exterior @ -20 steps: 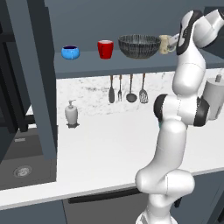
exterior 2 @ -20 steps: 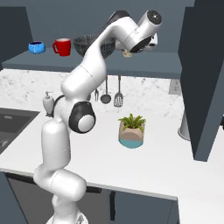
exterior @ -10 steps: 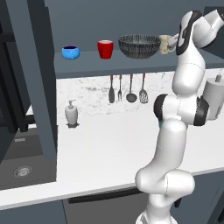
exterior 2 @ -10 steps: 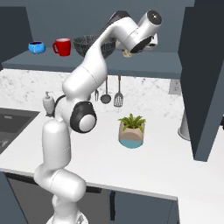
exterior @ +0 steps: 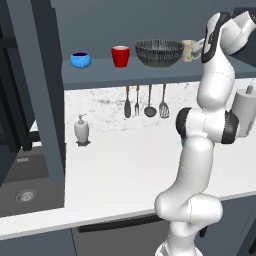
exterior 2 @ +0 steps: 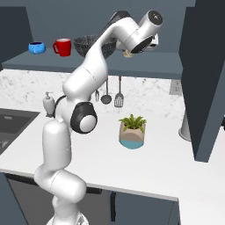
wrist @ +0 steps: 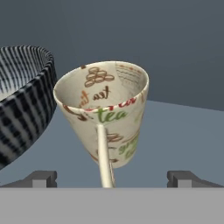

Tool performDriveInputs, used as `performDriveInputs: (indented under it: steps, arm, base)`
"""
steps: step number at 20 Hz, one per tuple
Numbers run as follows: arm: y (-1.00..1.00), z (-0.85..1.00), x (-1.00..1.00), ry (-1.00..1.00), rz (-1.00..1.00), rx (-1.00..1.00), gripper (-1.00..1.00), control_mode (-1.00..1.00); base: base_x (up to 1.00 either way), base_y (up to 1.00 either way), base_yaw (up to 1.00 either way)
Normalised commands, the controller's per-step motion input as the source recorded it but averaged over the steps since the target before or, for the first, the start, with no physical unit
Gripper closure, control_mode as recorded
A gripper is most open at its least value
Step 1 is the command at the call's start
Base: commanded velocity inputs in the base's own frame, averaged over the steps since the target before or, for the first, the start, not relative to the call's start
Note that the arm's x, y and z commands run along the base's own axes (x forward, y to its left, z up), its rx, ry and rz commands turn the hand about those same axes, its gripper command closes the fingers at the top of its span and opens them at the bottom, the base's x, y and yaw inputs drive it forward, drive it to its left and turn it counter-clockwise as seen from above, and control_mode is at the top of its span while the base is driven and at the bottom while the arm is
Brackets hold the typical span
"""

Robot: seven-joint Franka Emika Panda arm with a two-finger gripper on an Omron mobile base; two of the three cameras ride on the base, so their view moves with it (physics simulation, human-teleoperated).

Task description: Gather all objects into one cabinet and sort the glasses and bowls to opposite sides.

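On the cabinet shelf (exterior: 150,71) stand, left to right, the small blue bowl (exterior: 80,60), the red cup (exterior: 120,56), the wide dark striped bowl (exterior: 159,52) and the beige mug (exterior: 189,50). My gripper (exterior: 199,47) is at shelf height just right of the mug. In the hand view the mug (wrist: 105,109) is close and centred, its handle facing me, and the dark bowl (wrist: 22,96) is just to its left. The gripper (wrist: 112,179) is open, its fingertips (wrist: 41,178) wide apart either side of the handle, holding nothing. From the right, the arm hides most of the mug (exterior 2: 128,53).
The cabinet's tall door (exterior: 42,90) stands open at the left, and another dark door (exterior 2: 204,79) hangs at the right. On the counter are a soap dispenser (exterior: 81,131), a teal plant pot (exterior 2: 132,132) and a grey canister (exterior: 245,112). Utensils (exterior: 145,102) hang under the shelf, and a sink (exterior: 25,195) lies at lower left.
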Motion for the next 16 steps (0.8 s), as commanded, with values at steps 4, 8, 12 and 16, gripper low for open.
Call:
performDriveInputs:
  steps: [4,8,12,16]
  arm:
    - [0.00,0.00,0.00,0.00,0.00,0.00,1.00,-1.00]
    - [0.00,0.00,0.00,0.00,0.00,0.00,1.00,-1.00]
    - [0.00,0.00,0.00,0.00,0.00,0.00,1.00,-1.00]
    - [0.00,0.00,0.00,0.00,0.00,0.00,1.00,-1.00]
  base:
    - [0.00,0.00,0.00]
    - [0.00,0.00,0.00]
    - [0.00,0.00,0.00]
    - [0.00,0.00,0.00]
